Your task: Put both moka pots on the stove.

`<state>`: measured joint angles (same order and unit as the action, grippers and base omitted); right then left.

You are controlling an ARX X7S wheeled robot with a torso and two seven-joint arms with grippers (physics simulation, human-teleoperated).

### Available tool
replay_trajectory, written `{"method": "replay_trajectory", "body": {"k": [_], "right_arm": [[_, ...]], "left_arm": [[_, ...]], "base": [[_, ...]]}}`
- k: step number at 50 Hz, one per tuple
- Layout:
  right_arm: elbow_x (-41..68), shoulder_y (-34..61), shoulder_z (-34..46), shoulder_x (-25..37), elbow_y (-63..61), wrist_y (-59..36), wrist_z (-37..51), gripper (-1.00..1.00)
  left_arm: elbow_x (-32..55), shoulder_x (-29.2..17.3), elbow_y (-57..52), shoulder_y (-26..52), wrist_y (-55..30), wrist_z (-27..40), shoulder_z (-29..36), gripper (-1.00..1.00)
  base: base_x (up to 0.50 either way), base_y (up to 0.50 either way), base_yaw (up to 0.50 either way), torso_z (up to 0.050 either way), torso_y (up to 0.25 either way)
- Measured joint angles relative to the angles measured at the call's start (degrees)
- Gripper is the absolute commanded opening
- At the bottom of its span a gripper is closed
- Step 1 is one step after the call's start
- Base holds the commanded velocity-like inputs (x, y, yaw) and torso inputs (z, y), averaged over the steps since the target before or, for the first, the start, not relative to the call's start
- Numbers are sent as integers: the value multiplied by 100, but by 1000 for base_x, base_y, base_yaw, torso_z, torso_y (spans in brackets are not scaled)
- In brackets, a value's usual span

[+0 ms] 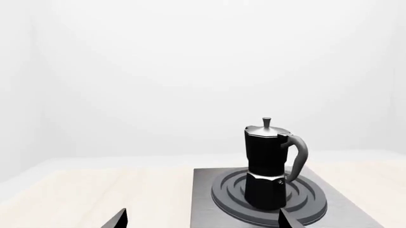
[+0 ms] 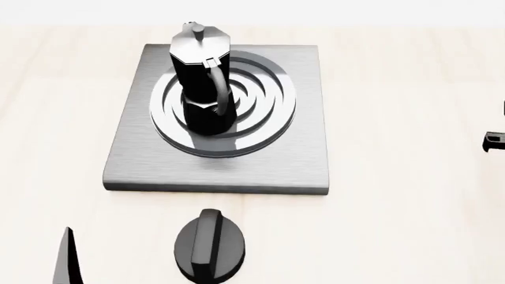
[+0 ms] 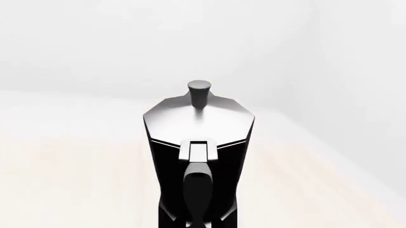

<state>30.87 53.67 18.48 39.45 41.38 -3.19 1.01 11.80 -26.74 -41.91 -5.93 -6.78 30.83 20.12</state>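
Note:
One moka pot (image 2: 201, 83) stands upright on the ring burner of the grey stove (image 2: 300, 154), its handle towards me; it also shows in the left wrist view (image 1: 266, 166) on the stove (image 1: 209, 190). My left gripper (image 1: 203, 222) is open and empty, short of the stove's near edge; one fingertip (image 2: 67, 257) shows in the head view. The second moka pot (image 3: 198, 142) fills the right wrist view, handle towards the camera. My right gripper (image 3: 198, 224) sits at that handle; its fingers merge with the black pot and do not show spread apart.
A round black dial knob (image 2: 209, 245) lies on the light wood table (image 2: 410, 225) just in front of the stove. A small dark part (image 2: 494, 141) pokes in at the head view's right edge. White walls stand behind the table.

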Motion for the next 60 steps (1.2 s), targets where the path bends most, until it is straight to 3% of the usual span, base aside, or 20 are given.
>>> {"method": "replay_trajectory", "body": {"k": [24,60], "right_arm": [[31,-87,74,-197,-1084,-18,291,-100],[218,598,503,-886,-979,90,-932,-100]], "left_arm": [[27,-33,-15,-3,7,26,3,100],[86,-80,35,0,96,59,-46,100]], "base": [[0,0,0,0,0],[0,0,0,0,1]]}}
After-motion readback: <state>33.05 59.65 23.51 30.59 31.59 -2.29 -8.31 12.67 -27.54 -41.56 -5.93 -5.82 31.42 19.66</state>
